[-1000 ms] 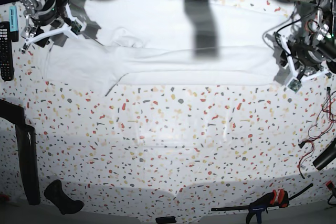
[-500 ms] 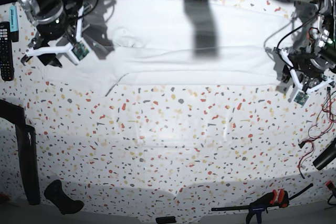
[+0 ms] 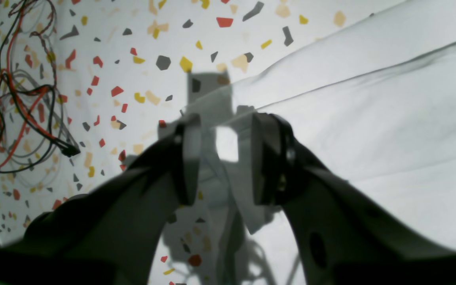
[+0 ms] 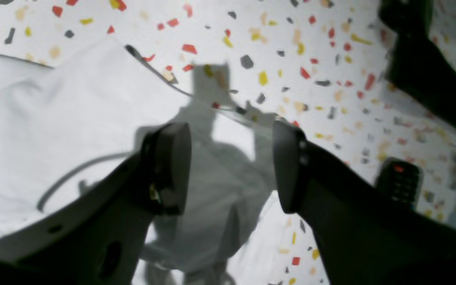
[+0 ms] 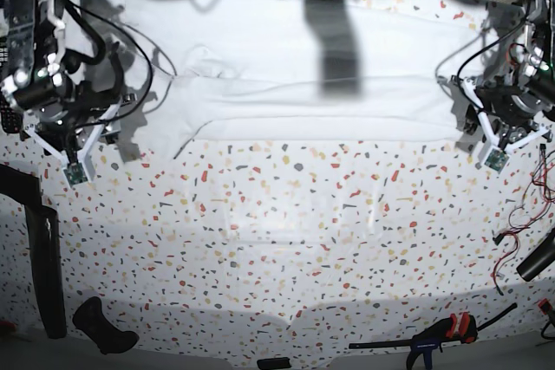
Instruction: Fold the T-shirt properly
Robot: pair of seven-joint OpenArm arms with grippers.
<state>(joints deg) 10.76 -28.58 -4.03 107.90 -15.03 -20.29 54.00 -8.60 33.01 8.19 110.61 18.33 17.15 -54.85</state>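
Note:
The white T-shirt [image 5: 295, 84] lies spread flat across the far half of the speckled table, with a fold line running along its width. My left gripper [image 5: 490, 123] hangs over the shirt's right edge. In the left wrist view, the left gripper [image 3: 228, 158] is open and empty above the shirt's [image 3: 370, 118] border. Over the shirt's left sleeve end is my right gripper [image 5: 74, 132]. The right wrist view shows the right gripper [image 4: 228, 166] partly open, nothing held, with the shirt [image 4: 54, 130] below and to the left.
A black remote [image 4: 400, 180] lies on the table near the right gripper. Red and black wires [image 5: 520, 223] trail at the table's right edge and appear as a wire bundle [image 3: 26, 99] beside the left gripper. A clamp [image 5: 442, 333] and a dark bar [image 5: 43, 249] sit along the front and left.
The right arm has swung from the table's far left corner toward the front, down to the shirt's left end. The left arm has shifted slightly toward the front. Both grippers' jaws are unchanged.

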